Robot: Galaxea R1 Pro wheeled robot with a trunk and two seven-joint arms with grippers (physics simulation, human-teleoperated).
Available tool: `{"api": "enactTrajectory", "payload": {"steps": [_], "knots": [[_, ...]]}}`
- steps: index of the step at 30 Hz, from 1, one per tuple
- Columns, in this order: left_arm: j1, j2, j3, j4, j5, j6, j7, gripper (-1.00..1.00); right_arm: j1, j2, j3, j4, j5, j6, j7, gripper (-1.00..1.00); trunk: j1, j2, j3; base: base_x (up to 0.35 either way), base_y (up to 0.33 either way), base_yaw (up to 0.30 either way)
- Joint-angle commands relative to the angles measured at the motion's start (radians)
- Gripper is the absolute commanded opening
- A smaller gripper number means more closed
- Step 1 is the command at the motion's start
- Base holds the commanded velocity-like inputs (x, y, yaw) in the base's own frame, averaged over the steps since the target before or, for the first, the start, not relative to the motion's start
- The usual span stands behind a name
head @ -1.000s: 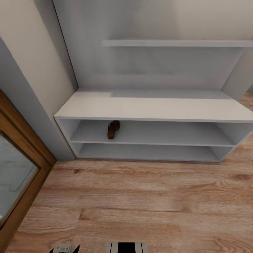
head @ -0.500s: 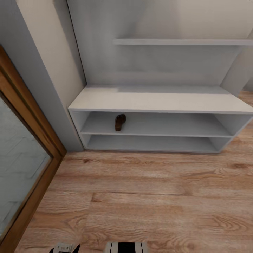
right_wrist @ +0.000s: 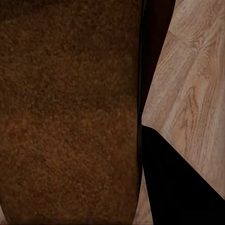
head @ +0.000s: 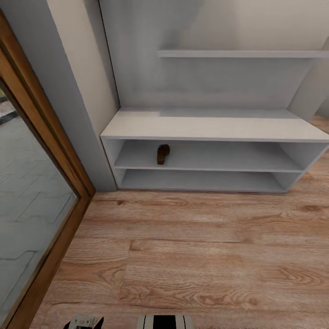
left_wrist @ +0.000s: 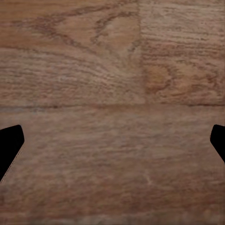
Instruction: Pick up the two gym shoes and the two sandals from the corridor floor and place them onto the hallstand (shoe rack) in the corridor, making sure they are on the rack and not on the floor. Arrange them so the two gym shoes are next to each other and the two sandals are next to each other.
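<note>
The light brown wood-plank floor (head: 205,256) lies before the wide pale grey hallstand (head: 214,129). One dark brown leather sandal (head: 162,154) stands on its upper open shelf, at 11 o'clock. The left gripper (left_wrist: 112,145) is spread open over floor; the right gripper (right_wrist: 140,140) is clamped on a brown sandal footbed (right_wrist: 70,112).

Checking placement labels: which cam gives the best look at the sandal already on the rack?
Head view. It shows the sandal whole, on the upper open shelf of the hallstand, toward its left end. The left wrist view shows just corridor floor. The right wrist view has a brown textured surface up close, which is the footbed of the sandal held in the right gripper.
</note>
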Motion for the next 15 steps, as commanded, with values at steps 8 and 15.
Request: {"api": "enactTrajectory", "payload": {"steps": [8, 15], "knots": [[-0.014, 0.001, 0.004, -0.017, 0.002, 0.005, -0.017, 1.0, -0.002, 0.0, -0.008, 0.001, 0.008, -0.004, 0.009, -1.0, 0.0, 0.0, -0.001, -0.003, 0.003, 0.0], [-0.029, 0.002, 0.003, -0.027, 0.002, 0.011, -0.109, 1.0, -0.002, 0.001, -0.008, 0.001, 0.008, -0.004, 0.011, -1.0, 0.0, 0.0, -0.001, 0.0, 0.0, 0.0]]}}
